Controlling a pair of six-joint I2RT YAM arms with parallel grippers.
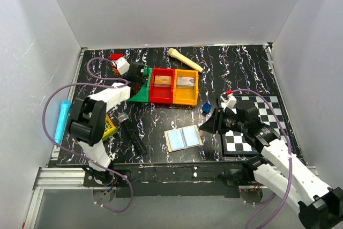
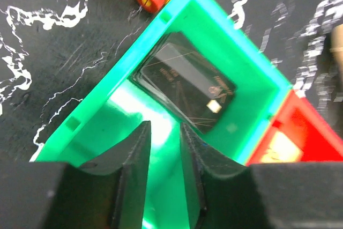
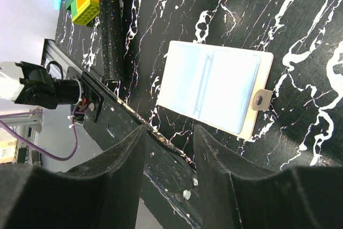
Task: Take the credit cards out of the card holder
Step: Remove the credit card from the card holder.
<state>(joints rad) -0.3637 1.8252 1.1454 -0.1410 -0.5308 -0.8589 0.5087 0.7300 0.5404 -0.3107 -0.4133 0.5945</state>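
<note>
Inside green bin (image 2: pixel 102 116) lies dark card (image 2: pixel 185 87); left gripper (image 2: pixel 164 132), right gripper (image 3: pixel 169 138) both apart, empty; card holder (image 3: pixel 214 87) looks emptied.

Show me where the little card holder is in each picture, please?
Top view: the card holder lies open, low in the middle, near the table's front edge.
Left wrist view: not in it; only a green bin holding a dark card.
Right wrist view: upper middle, open, just above the right pincer.
Shared landmark: the black microphone, left of the holder in the top and right wrist views.
</note>
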